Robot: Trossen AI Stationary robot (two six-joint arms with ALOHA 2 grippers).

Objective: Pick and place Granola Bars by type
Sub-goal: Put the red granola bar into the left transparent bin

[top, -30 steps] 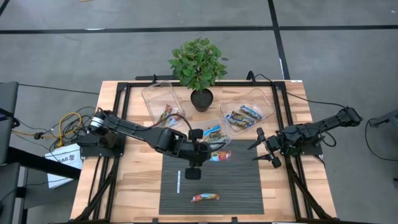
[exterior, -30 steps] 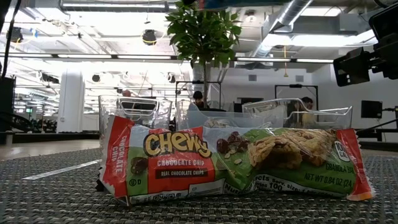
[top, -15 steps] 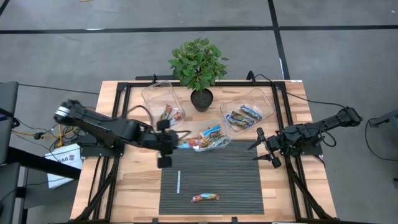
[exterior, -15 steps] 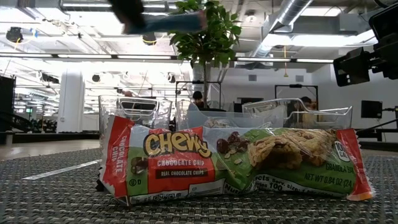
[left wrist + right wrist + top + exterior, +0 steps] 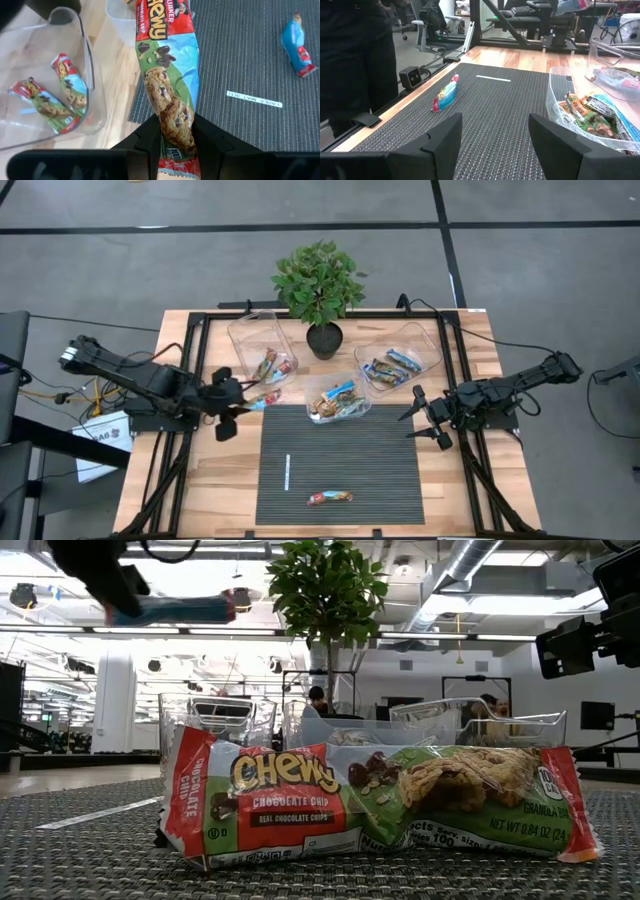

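My left gripper point(image 5: 238, 400) is shut on a red, green and blue Chewy bar point(image 5: 167, 75) and hovers over the wood just left of the mat, near the left clear container point(image 5: 258, 340), which holds two bars point(image 5: 67, 87). In the low view the gripper point(image 5: 112, 592) carries the bar point(image 5: 185, 610) high and level. Another bar point(image 5: 330, 498) lies flat on the mat's near part, next to a thin white stick point(image 5: 287, 472). The middle container point(image 5: 338, 397) and right container point(image 5: 398, 360) hold more bars. My right gripper point(image 5: 425, 420) waits open at the mat's right edge. My left gripper pinches the bar between its two fingers point(image 5: 145, 137) at one end of the wrapper point(image 5: 176, 131). The fingers slant down from the table's left and lie along the bar, which sticks out ahead of them. The bar is lifted clear and roughly level.
A potted plant point(image 5: 320, 285) stands at the table's far edge between the containers. The black ribbed mat point(image 5: 400, 480) covers the table's near middle. Black frame rails point(image 5: 190, 360) run along both sides. A cable bundle point(image 5: 105, 380) lies off the left edge.
My left gripper has travelled from the mat's far middle toward the table's left and a little toward the far edge, carrying the bar up off the mat. It now hangs near the left container. The right arm has kept still.
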